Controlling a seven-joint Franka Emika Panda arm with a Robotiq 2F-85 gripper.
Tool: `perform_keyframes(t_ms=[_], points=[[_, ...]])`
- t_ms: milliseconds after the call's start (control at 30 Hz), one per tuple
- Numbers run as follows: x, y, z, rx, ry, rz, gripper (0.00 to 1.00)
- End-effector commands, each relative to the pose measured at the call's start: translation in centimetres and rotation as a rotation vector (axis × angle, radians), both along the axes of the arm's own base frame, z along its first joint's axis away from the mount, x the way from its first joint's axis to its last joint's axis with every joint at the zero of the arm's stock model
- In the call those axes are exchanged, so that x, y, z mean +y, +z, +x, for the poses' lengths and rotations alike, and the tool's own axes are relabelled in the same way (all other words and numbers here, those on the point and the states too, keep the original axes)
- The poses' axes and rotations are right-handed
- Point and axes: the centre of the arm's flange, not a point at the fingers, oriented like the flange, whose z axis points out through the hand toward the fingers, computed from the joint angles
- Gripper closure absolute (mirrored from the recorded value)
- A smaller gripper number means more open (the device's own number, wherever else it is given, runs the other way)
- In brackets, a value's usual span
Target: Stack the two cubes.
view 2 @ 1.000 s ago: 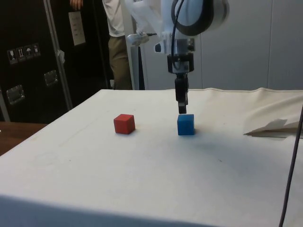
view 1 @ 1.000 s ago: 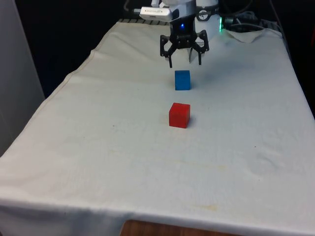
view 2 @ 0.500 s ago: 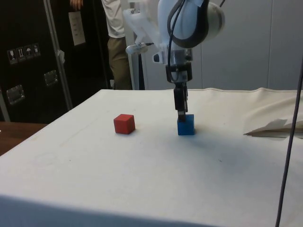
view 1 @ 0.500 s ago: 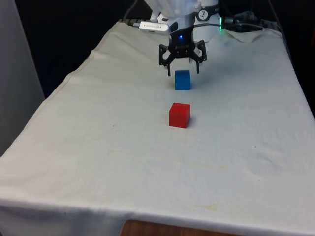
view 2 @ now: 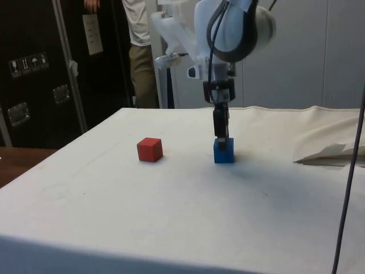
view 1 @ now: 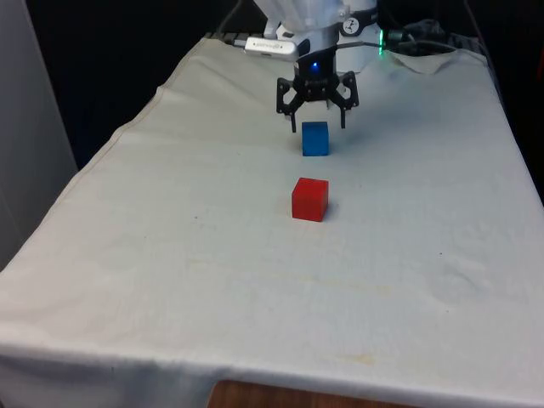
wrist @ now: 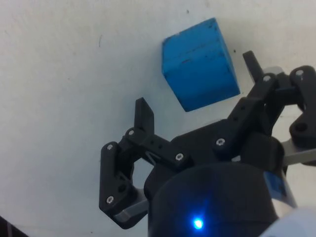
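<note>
Item 1, gripper (view 1: 318, 127): black two-finger type on white arm, fingers spread apart w/ nothing between them yet, hanging over far half of table directly above item 2; fingertips sit about level w/ that cube's top edge. In side view the gripper (view 2: 221, 137) reads as one dark vertical bar whose tip overlaps the cube's upper face (contact or small gap, can't tell from here). In wrist view the gripper (wrist: 197, 106) has one finger each side of the cube, both clear of its faces. Item 2, blue cube (view 1: 314, 138): flat on the cloth, upright, far side of item 3 as seen in front view; in side view the blue cube (view 2: 223, 151) is under the fingers; in wrist view the blue cube (wrist: 200, 64) lies about square to the finger line. Item 3, red cube (view 1: 309, 199): flat on cloth, nearer the front camera than the blue one, apart from it w/ bare cloth between, roughly in line w/ it; side view puts the red cube (view 2: 150, 149) off to one side of the blue, not touching. Cubes not stacked. Item 4, white cloth (view 1: 170, 255): covers whole table, lightly creased. Item 5, person (view 2: 137, 51): standing behind table by dark cabinets, light top, tan trousers.
</note>
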Motion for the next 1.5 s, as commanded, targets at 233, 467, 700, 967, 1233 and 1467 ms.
perform_keyframes(t_ms=[233,467,700,967,1233,1467], points=[[0.5,-0.7,-1.0,-0.041,0.003,-0.009,0.00],[0.3,-1.1,-1.1,-0.036,0.005,-0.020,0.00],[0.3,-1.4,-0.1,-0.037,0.002,-0.013,0.00],[0.2,-2.4,1.1,-0.031,-0.002,-0.016,0.00],[-0.1,-2.6,1.2,-0.027,0.000,-0.029,0.00],[-0.3,-2.5,1.1,-0.034,0.001,-0.028,0.00]])
